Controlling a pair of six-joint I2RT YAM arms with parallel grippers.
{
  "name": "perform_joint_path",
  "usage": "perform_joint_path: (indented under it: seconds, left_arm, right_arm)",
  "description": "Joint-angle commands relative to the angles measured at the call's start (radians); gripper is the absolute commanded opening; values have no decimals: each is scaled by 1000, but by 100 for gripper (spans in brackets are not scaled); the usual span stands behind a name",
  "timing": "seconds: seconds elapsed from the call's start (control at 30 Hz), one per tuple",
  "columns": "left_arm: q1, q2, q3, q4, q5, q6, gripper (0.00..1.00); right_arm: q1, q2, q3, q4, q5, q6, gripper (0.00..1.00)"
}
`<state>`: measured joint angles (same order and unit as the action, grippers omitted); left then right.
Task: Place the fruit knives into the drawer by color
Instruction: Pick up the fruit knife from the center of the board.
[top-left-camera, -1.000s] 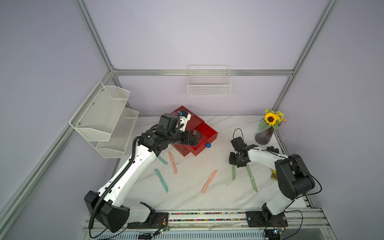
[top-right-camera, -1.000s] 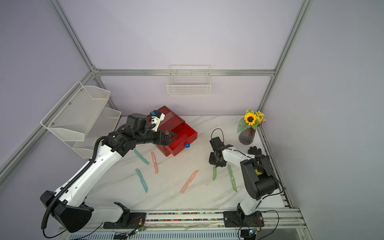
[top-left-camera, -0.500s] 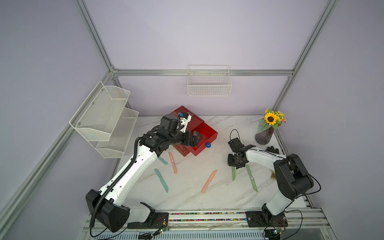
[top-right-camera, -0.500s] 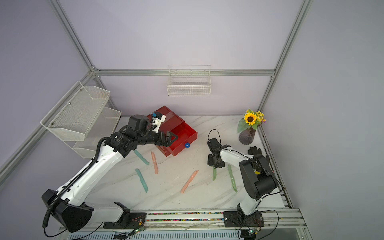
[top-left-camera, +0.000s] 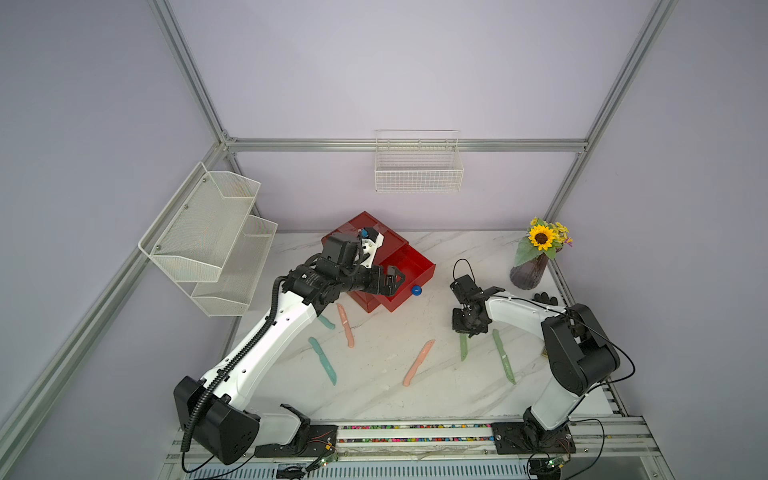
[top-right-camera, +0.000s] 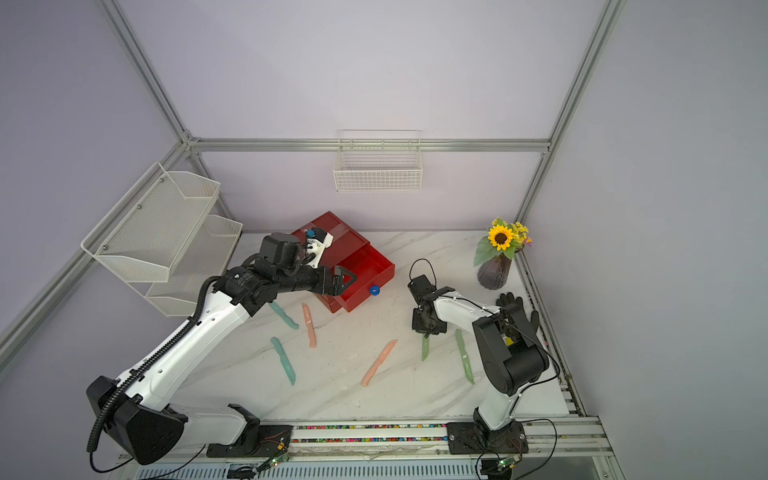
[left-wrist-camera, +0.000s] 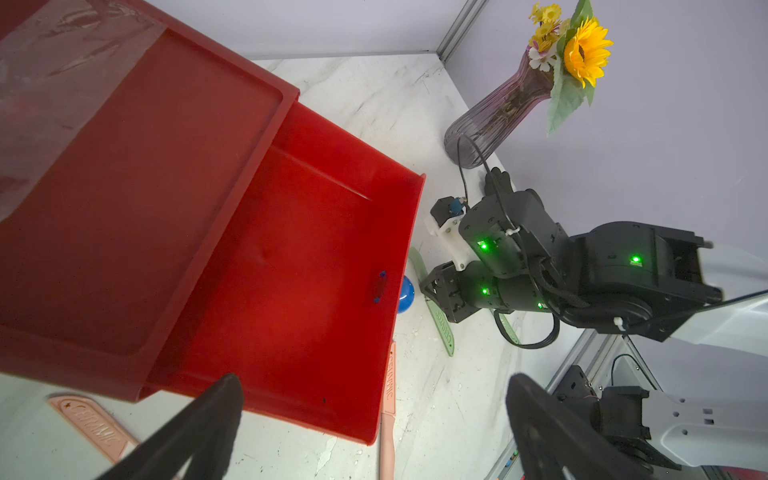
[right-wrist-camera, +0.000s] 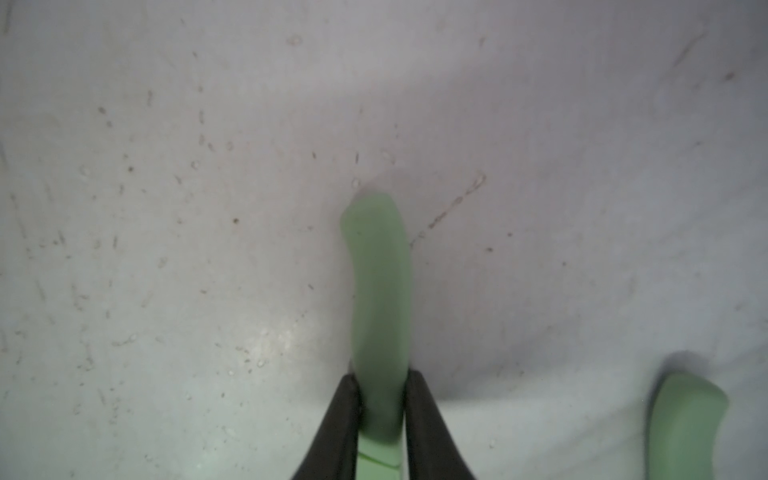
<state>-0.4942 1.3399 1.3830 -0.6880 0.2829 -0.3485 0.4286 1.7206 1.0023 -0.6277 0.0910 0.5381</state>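
The red drawer cabinet (top-left-camera: 365, 232) stands at the back of the marble table, and its top drawer (left-wrist-camera: 291, 270) is pulled out and empty, blue knob (top-left-camera: 416, 290) in front. My left gripper (top-left-camera: 392, 282) hovers open over that drawer's near side. Low over the table, my right gripper (top-left-camera: 467, 330) is shut on the handle of a pale green knife (right-wrist-camera: 381, 291) that lies on the marble. A second pale green knife (top-left-camera: 503, 356) lies just right of it. Two pink knives (top-left-camera: 345, 319) (top-left-camera: 418, 362) and two teal knives (top-left-camera: 322, 359) (top-left-camera: 326, 322) lie on the table.
A dark vase with a sunflower (top-left-camera: 534, 266) stands at the back right, with a black glove (top-left-camera: 544, 298) beside it. White mesh shelves (top-left-camera: 208, 241) hang on the left wall. A wire basket (top-left-camera: 417, 166) hangs on the back wall.
My right gripper has closed its jaws on the pale green knife's handle. The left arm has stayed nearly still over the open drawer.
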Motion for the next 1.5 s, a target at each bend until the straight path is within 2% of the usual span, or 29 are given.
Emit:
perform_joint_path:
  seconds: [0.0,0.13,0.33,0.6,0.77,0.93,1.07,1.2,1.47]
  left_arm:
    - [2,-41,1,36,0,1,100]
    - [3,-40,5,36,4,8,100]
    - [10,-20,34,31,-1,27,100]
    - [37,28,106,40,-11,40,100]
    - [48,62,154,45,-12,52,100]
    - [71,112,195,62,-5,45,100]
    - [75,140,230,62,1,48,100]
    - [79,155,244,67,3,45,100]
    - [85,148,230,71,6,39,100]
  right_arm:
    - [7,46,-75,-40,-40,5,7]
    - [5,35,-76,-40,-40,17,1]
    - [4,-26,-26,-97,-17,23,1]
    - [3,-169,70,-227,-53,60,1]
    - [3,-230,174,-309,-87,81,1]
    - [3,-248,389,-430,-112,89,1]
    - [3,-226,597,-466,-208,91,3]
    - [2,-159,745,-427,-371,124,4]
    - [5,-53,780,-172,-588,252,4]
